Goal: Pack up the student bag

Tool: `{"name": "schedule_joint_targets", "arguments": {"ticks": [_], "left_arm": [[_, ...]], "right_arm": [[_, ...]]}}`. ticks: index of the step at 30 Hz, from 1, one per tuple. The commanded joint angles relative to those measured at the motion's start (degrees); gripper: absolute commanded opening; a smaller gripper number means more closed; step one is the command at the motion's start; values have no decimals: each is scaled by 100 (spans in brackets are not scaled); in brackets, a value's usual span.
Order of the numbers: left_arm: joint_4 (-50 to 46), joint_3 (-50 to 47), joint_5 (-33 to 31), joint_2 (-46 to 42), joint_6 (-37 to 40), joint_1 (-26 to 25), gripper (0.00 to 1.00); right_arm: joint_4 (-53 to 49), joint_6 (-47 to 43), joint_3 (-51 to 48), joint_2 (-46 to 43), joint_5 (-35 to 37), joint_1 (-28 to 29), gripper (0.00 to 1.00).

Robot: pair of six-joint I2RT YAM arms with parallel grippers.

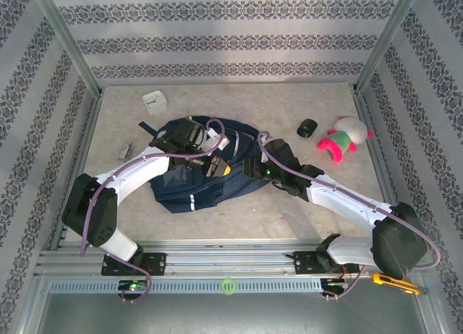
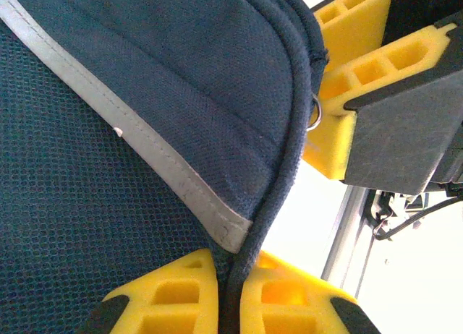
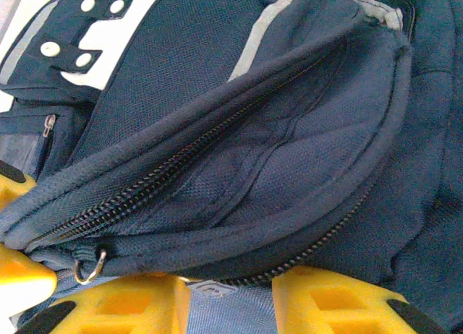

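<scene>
Top external view: a pale, stone-patterned bench (image 1: 239,103) sits inside a patterned enclosure. The student bag (image 1: 189,191) lies flat near its centre, between two white arms reaching in from the near edge. The bag is navy woven cloth, soft and floppy (it will likely sag and fold wherever it is lifted) and probably light while unfilled. The firm corded rim of its opening looks the surest place to take hold. Left wrist view: the left claw (image 2: 228,294) is closed, its blocky yellow fingers (image 2: 166,298) pinching that piped rim beside a grey stripe (image 2: 145,142) and open-weave mesh (image 2: 65,233). Right wrist view: the right claw (image 3: 228,290) is partly open, gripping nothing I can make out, just under the gaping pocket's zipper (image 3: 181,160) and a small metal ring (image 3: 90,267).
</scene>
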Motion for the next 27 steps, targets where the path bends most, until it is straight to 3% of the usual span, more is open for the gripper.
{"name": "schedule_joint_targets", "arguments": {"ticks": [1, 3, 7, 11, 14, 17, 21, 24, 27], "left_arm": [[-690, 78, 436, -76, 3, -12, 0], [-674, 68, 433, -74, -13, -14, 0], [-598, 46, 408, -71, -66, -18, 0], [-613, 24, 368, -76, -50, -8, 0], [-639, 41, 355, -52, -35, -8, 0], [-599, 59, 421, -9, -57, -15, 0], [-567, 70, 448, -7, -71, -21, 0], [-609, 73, 390, -29, -25, -15, 0], [-865, 143, 22, -25, 129, -14, 0]], "right_arm": [[266, -459, 58, 149, 349, 20, 35], [261, -622, 133, 178, 418, 146, 33], [-261, -248, 243, 154, 1465, 204, 21], [-140, 37, -137, -215, 1440, -34, 22], [136, -155, -375, -426, 1013, -165, 24], [790, -590, -574, -343, -138, -318, 26], [966, -1048, -370, 95, -1026, -375, 25], [900, -1296, -182, 276, -1360, -401, 13], [566, -1375, -92, 198, -1210, -481, 1]]}}
